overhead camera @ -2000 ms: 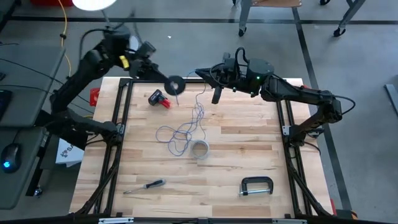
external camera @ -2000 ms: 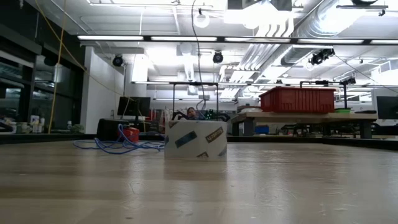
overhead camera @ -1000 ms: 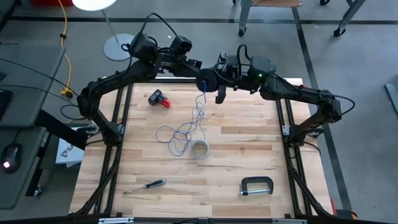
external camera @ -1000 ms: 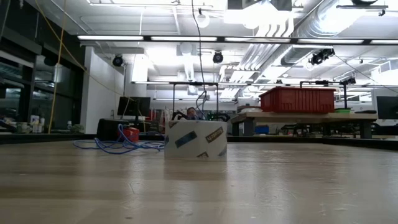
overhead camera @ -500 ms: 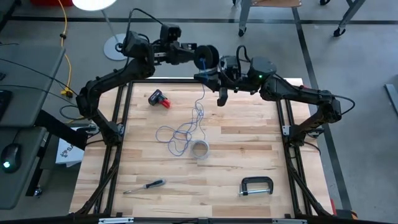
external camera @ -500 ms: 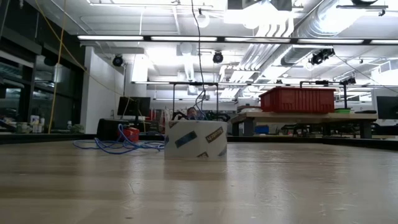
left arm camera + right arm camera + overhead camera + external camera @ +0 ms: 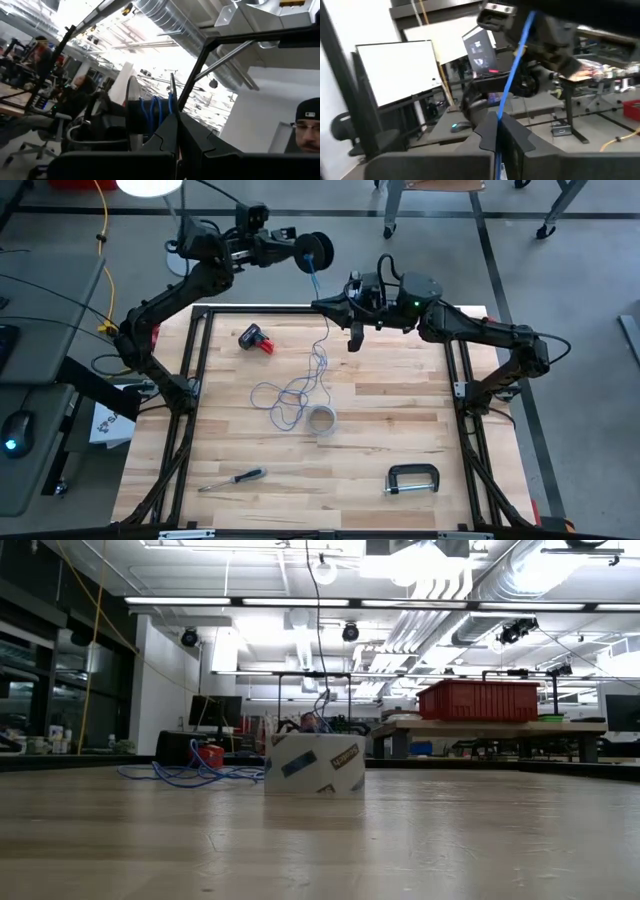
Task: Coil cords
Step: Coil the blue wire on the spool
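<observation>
The workshop's grey floor rings my wooden bench (image 7: 400,420), and both my arms are raised at its far edge. My left tool (image 7: 296,252) is off the bench beyond that edge, clamped on a dark spool (image 7: 316,250) with a few turns of blue cord (image 7: 156,111) on it. My right tool (image 7: 328,304) sits just inside the far edge, fingers closed on the same blue cord (image 7: 514,70), which runs taut between the two tools. Below my right tool the cord hangs down to a loose tangle (image 7: 293,395) mid-bench, where a pale strand seems mixed with the blue one, just beside the tape roll (image 7: 320,420).

The risks, as I judge them:
- The stretch between my tools looks tight; pulling the spool farther away could yank the cord through my right fingers or slip turns off the spool.
- The tangle may knot as I draw it up, since the two strands cross each other.
- A rising loop could catch the tape roll and drag it.
- The red-and-black item (image 7: 256,338) lies near the tangle and could snag a loop too.

The screwdriver (image 7: 234,477) and clamp (image 7: 412,479) are well apart, near the front.
</observation>
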`<action>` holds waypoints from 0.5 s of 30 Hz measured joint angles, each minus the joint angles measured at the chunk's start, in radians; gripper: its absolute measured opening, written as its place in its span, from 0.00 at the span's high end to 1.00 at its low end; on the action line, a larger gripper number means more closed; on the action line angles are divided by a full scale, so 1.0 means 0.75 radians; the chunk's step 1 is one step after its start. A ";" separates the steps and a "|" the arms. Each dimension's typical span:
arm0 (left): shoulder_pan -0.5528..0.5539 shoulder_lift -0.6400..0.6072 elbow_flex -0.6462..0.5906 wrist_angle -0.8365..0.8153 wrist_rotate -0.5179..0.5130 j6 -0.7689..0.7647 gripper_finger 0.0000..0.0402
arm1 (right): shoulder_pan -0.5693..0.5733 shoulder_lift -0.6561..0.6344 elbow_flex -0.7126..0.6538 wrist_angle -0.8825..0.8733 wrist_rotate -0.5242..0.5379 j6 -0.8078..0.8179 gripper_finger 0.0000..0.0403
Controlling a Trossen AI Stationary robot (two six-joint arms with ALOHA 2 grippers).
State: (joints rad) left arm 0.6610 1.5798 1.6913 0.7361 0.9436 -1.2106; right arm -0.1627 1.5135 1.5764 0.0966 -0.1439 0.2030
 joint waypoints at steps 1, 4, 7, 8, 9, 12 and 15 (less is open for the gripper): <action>0.006 -0.007 0.000 0.001 0.001 -0.007 1.00 | 0.000 0.000 0.001 -0.009 0.014 -0.002 0.97; 0.012 -0.023 0.000 0.005 -0.004 -0.009 1.00 | 0.000 0.001 0.000 -0.075 0.034 -0.015 0.89; 0.011 -0.036 0.000 0.005 0.004 0.019 1.00 | -0.006 0.001 0.000 -0.130 0.075 -0.013 0.78; 0.011 -0.037 0.000 0.005 0.009 0.025 1.00 | -0.010 0.001 0.000 -0.142 0.102 -0.012 0.73; 0.010 -0.039 0.000 0.005 0.016 0.025 1.00 | -0.010 0.005 0.000 -0.153 0.120 -0.020 0.70; 0.010 -0.041 0.000 0.005 0.022 0.015 1.00 | -0.011 0.025 0.000 -0.155 0.155 -0.086 0.60; 0.004 -0.041 0.000 0.004 0.018 0.015 1.00 | -0.009 0.060 0.000 -0.154 0.199 -0.132 0.55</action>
State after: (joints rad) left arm 0.6638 1.5490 1.6913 0.7393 0.9567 -1.1995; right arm -0.1695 1.5589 1.5764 -0.0192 0.0051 0.1043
